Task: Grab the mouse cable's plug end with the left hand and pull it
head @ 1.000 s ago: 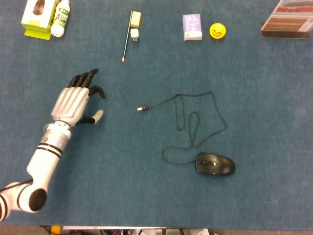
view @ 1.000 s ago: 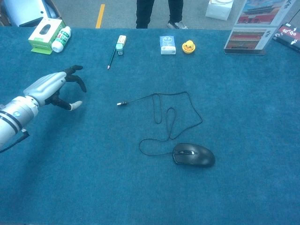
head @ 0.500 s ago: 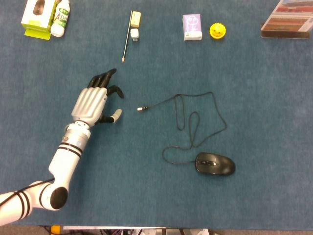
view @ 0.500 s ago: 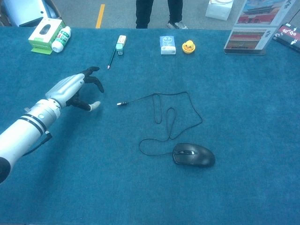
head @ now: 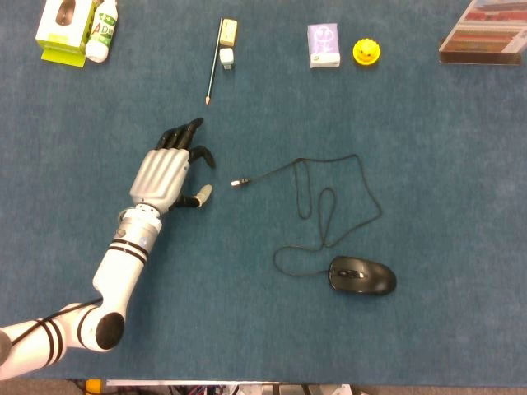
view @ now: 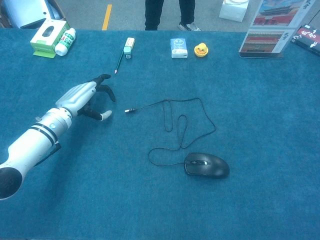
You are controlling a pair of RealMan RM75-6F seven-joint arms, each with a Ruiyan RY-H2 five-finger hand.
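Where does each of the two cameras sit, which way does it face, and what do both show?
Head view: high above the table, looking almost straight down on the mouse, its cable's plug end, and the left robot hand with its forearm.
Chest view: lower, looking forward across the table to the floor and a standing person's legs; the left robot hand enters from the lower left.
Shared: left robot hand, mouse, plug end, pencil, yellow toy.
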